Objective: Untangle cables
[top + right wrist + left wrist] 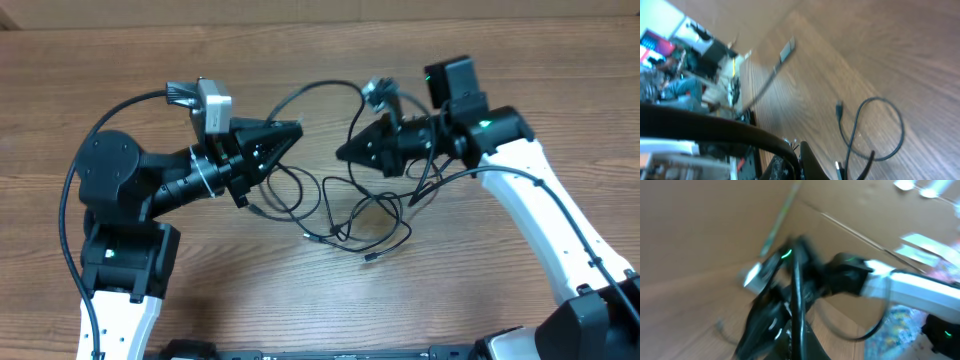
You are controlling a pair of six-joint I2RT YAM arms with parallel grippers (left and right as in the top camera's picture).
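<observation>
Between the arms, the cables [335, 237] are lying tangled on the table [520, 60].
Left gripper [292, 132] and right gripper [347, 153] are hovering pressed shut, maybe pinching strands; nearly all untangling is remaining, I judge.

**Worktop and its load.** The worktop [320, 50] is shown from overhead as a brown board with a wood grain running across it. Thin black cables [335, 238] are laid on it near the middle in loose, overlapping loops. A small plug end [372, 257] is seen resting on the bare board at the near side of the tangle. In the right wrist view, one open loop [901, 127] is shown lying flat on the grain, with a second plug [839, 107] just beside it.
</observation>
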